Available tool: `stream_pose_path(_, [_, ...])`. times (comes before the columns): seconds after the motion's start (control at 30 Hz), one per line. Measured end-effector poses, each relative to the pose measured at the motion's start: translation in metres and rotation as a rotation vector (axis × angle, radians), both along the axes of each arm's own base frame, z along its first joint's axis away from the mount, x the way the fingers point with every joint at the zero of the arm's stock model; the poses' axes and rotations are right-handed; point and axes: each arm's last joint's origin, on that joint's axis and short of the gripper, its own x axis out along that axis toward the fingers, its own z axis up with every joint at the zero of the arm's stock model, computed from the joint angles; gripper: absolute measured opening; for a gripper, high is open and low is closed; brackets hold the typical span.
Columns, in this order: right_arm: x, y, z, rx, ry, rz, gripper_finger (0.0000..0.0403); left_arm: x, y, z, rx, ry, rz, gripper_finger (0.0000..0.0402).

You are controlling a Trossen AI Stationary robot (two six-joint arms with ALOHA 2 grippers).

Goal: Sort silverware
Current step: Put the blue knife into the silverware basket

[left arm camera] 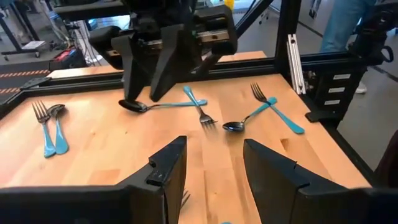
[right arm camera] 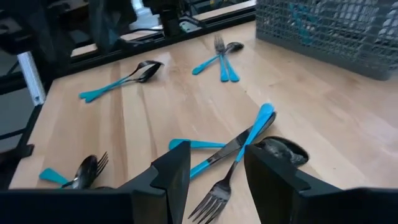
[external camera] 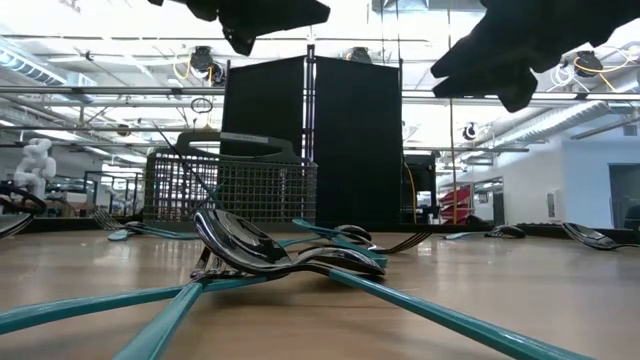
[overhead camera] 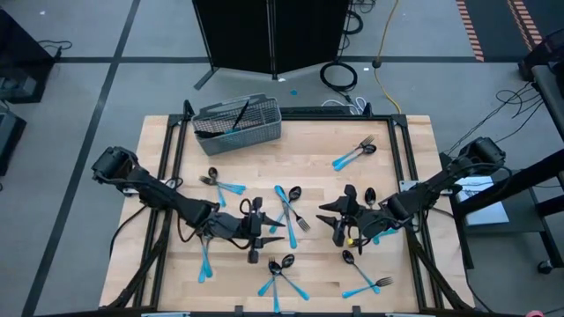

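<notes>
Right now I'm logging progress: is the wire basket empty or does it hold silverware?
Not empty. The basket holds at least one blue-handled piece, seen through the mesh from above; the exact count cannot be told.

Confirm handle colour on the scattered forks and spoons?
Bright light blue, clearest in the right wrist view: plastic-handled fork.

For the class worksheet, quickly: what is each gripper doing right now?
Left gripper: open, holding nothing, above the table.
Right gripper: open, holding nothing, above the silverware.
</notes>
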Motion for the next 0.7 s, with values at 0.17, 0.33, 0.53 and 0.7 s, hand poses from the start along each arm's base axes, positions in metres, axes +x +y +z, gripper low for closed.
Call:
stream_pose_path(0.17, [0.000, 0.000, 0.000, -0.015, 0.008, 0.007, 0.0144, 0.004, 0.009, 0.000, 0.001, 0.000, 0.028, 0.0155])
stream_pose_path(0.33, [0.001, -0.002, 0.000, -0.030, 0.009, -0.001, 0.0143, 0.004, 0.010, -0.001, 0.002, 0.011, 0.013, 0.0155])
stream_pose_path(0.53, [0.004, -0.004, -0.004, -0.031, 0.019, -0.009, 0.0144, 0.005, 0.013, -0.003, -0.015, 0.020, -0.033, 0.0155])
stream_pose_path(0.7, [0.004, 0.000, -0.006, 0.024, 0.053, 0.103, 0.0144, 0.003, 0.003, 0.000, -0.099, 0.019, -0.250, 0.0155])
